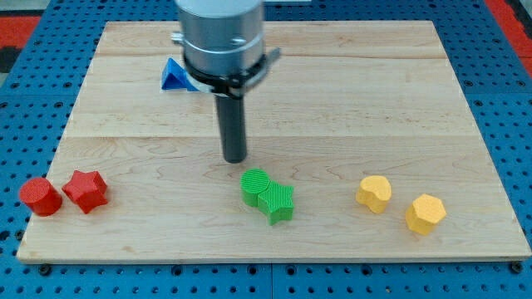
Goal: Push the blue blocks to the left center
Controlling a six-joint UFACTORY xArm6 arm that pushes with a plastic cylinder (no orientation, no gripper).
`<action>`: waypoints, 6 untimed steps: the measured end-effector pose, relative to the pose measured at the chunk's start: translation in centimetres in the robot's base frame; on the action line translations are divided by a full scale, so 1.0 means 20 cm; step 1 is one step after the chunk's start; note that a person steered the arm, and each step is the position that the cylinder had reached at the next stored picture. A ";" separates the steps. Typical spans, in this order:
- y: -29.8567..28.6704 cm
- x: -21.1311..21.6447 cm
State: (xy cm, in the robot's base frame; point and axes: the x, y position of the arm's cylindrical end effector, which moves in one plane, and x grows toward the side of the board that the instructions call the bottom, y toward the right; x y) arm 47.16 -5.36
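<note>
Resting on the wooden board [349, 100] near its middle, my tip [235, 159] touches no block and holds nothing; it is a bare rod with no jaws to open or close. No writing or labels can be read anywhere. Just below the tip toward the view's bottom sit two green blocks [268, 196], touching each other. Far to its lower left lie a red cylinder [40, 197] and a red star-shaped block [86, 191], side by side. To its lower right are two yellow blocks [374, 193], slightly apart. Above and left of the tip, toward the view's top, the blue triangular block [174, 76] lies in view beside another blue block mostly hidden behind the arm's grey housing [221, 37].
</note>
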 end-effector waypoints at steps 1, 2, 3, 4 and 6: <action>0.00 -0.05; 0.00 -0.05; -0.18 -0.05; -0.38 -0.05; -0.55 -0.15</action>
State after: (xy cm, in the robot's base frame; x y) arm 44.23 -16.33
